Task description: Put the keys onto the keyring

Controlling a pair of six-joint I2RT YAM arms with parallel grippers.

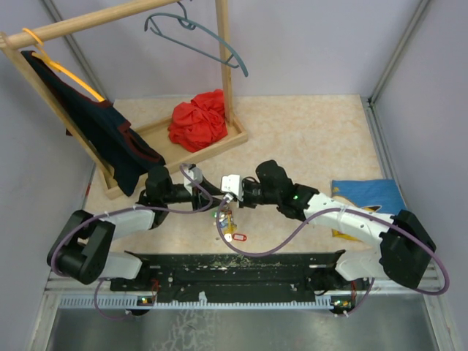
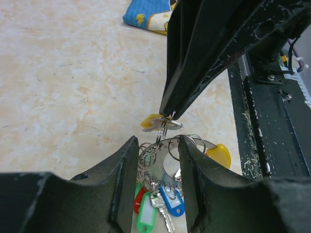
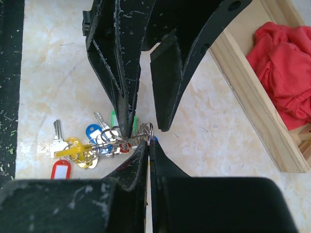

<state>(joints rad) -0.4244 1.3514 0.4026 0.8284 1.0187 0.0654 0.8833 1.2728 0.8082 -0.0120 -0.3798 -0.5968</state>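
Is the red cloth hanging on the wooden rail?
No, the red cloth lies crumpled on the rack's wooden base tray.

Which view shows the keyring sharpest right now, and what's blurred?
Left wrist: thin grey metal keyring and coloured-tag metal keys sharp, left gripper's dark fingers soft. Right wrist: keys sharp, right gripper's near fingers blurred. Top external: even light, keys tiny.

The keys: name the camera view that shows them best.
Right wrist: the keys spread out in plain sight, with blue, yellow, green and red tags distinct. Left wrist: the left pincer hides much of the bunch. Top external: only a tiny, distant cluster.
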